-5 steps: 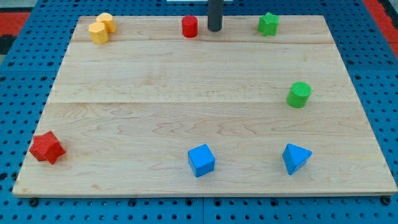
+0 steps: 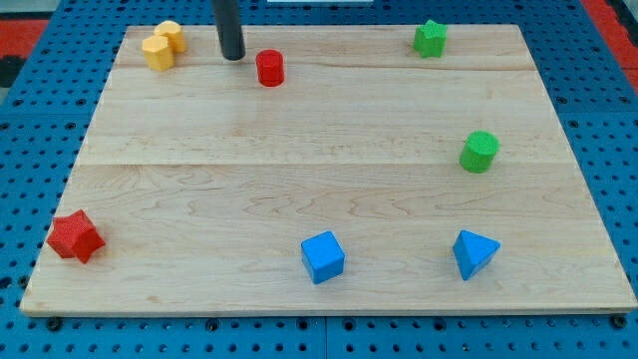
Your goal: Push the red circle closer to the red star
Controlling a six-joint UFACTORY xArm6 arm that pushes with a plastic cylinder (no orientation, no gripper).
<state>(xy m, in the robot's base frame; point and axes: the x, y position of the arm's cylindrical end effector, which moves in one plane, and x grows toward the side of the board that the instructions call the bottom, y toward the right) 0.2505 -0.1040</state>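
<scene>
You are looking at a pale wooden board [image 2: 299, 179] sitting on a blue table with lots of little holes [image 2: 30, 150]. My tip [image 2: 232, 57] is resting near the top of the frame, a bit left of the middle. There is no pincer on this arm, only a straight dark rod, so nothing is being grasped or let go. The red circle [image 2: 269, 69] is sitting just to the right of my tip and a little lower, close by but with a small gap showing. The red star [image 2: 75, 236] is lying far away at the lower left of the frame, near the board's edge. A yellow block [image 2: 161, 45] is waiting at the upper left, left of my tip. A green star [image 2: 430, 38] is sitting at the upper right, and a green circle [image 2: 479, 152] is lower down on the right side. A blue cube [image 2: 322, 256] and a blue triangle [image 2: 474, 252] are sitting along the bottom.
</scene>
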